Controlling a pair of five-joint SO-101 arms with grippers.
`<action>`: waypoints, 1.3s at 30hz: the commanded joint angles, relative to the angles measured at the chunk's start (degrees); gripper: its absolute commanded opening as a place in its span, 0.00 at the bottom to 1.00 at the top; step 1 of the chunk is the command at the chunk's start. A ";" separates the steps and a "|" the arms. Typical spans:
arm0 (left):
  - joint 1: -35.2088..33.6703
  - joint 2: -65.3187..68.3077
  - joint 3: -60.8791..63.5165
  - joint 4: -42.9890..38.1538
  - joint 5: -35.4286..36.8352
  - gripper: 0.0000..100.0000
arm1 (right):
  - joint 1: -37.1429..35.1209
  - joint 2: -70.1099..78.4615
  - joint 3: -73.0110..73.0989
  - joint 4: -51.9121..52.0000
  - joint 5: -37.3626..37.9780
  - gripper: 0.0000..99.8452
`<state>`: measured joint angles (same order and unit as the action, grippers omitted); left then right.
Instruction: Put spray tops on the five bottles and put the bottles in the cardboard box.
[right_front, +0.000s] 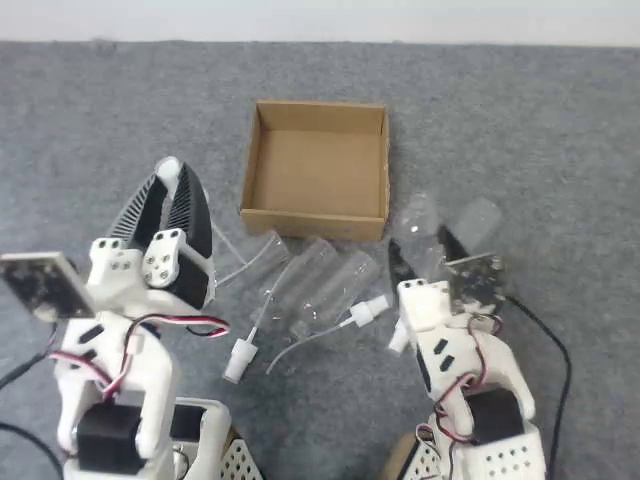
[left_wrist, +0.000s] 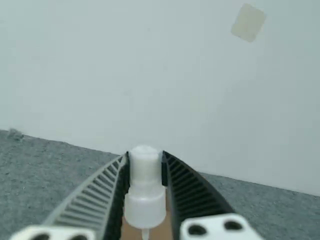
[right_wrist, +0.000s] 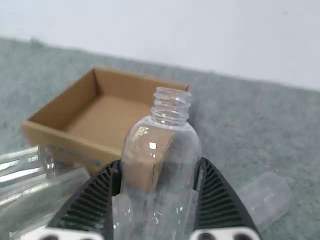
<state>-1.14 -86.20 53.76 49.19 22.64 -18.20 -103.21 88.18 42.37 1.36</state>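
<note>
My left gripper is raised over the table's left side and is shut on a white spray top, whose thin tube hangs below it. My right gripper is shut on an upright clear bottle; its threaded neck is open and has no top. In the high view this bottle stands just right of the cardboard box, which holds nothing. Three clear bottles lie side by side on the carpet in front of the box. Another bottle lies to the right.
Three loose spray tops with tubes lie on the grey carpet, one near the left arm's base, one in front of the three bottles and one beside the right arm. Bare carpet surrounds the box at the back and on both sides.
</note>
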 joint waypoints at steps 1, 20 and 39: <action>-0.44 -0.35 -0.57 -1.58 0.88 0.01 | -2.68 -0.66 0.97 -4.09 0.79 0.04; -1.93 -5.63 -0.66 -0.97 5.45 0.01 | -18.24 -0.66 7.56 -10.59 3.78 0.04; -1.49 -17.76 4.53 -0.88 5.71 0.01 | -29.14 -0.13 8.35 -11.47 11.25 0.04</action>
<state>-2.73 -103.25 58.42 49.10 27.47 -45.63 -103.21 95.21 32.44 10.24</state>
